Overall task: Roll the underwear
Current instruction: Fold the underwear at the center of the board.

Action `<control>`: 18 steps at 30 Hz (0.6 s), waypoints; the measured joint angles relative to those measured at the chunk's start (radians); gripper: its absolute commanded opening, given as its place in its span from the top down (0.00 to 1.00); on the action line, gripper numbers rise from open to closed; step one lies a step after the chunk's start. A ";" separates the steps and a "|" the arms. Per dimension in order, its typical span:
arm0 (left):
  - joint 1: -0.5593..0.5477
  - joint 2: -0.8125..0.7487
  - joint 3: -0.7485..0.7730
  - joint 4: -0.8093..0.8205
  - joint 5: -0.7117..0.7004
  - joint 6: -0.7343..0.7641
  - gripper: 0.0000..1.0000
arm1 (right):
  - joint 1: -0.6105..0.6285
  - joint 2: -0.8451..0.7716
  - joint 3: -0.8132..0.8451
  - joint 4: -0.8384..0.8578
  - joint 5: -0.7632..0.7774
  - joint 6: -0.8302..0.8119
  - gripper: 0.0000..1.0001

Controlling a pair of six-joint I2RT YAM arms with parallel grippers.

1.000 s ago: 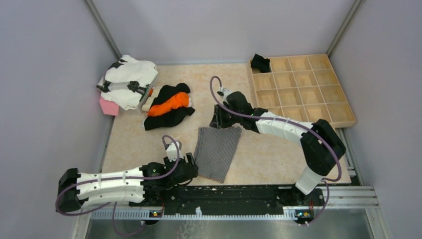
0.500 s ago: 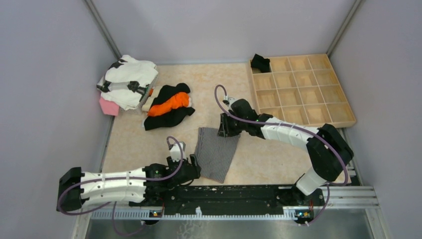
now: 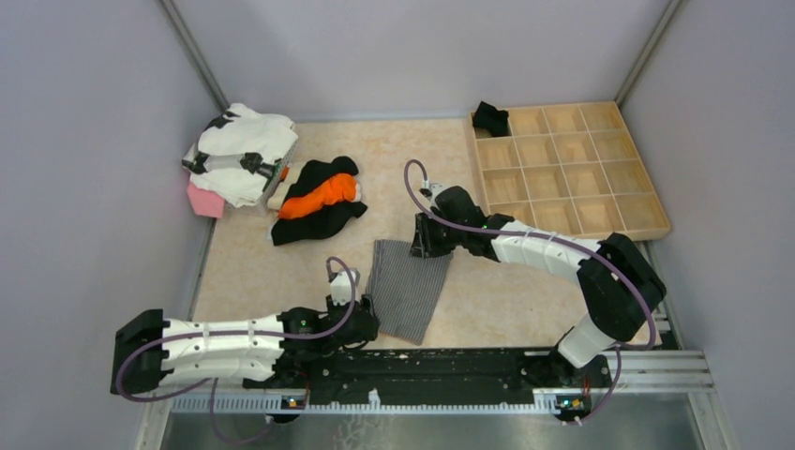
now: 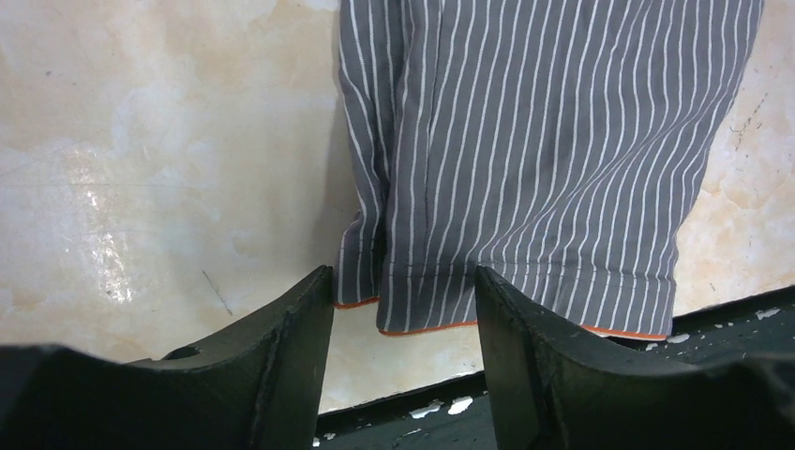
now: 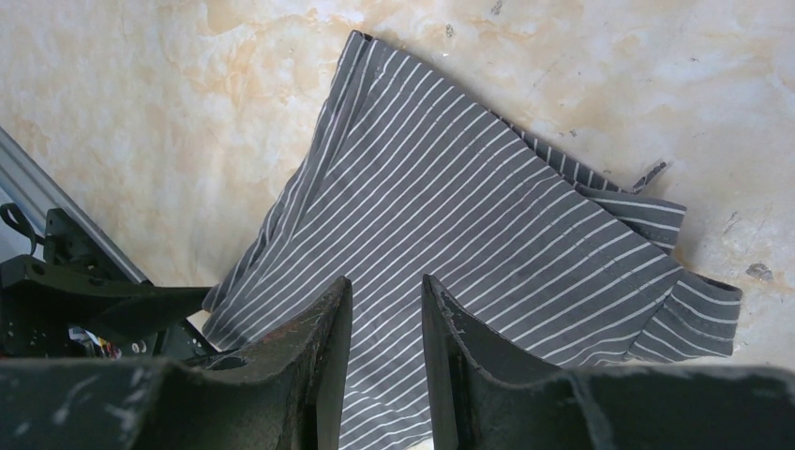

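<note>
The worktop (image 3: 262, 272) carries the grey striped underwear (image 3: 408, 286), spread flat at its near edge, a layout judged ready for rolling from the near hem. The left claw (image 4: 403, 281) sits at that hem's left corner, jaws wide apart, straddling the edge and gripping nothing. The right claw (image 5: 386, 286) is over the far end, jaws narrowly apart with no cloth pinched; contact cannot be confirmed.
</note>
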 measured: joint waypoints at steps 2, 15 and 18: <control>0.000 0.000 0.000 0.006 0.003 0.011 0.41 | 0.000 0.000 0.000 0.000 0.000 0.000 0.67; 0.001 0.012 0.000 0.013 0.010 0.044 0.60 | 0.000 0.000 0.000 0.000 -0.003 0.000 0.67; 0.001 0.006 0.000 0.006 0.010 0.045 0.66 | 0.000 0.000 0.000 0.000 -0.007 0.000 0.67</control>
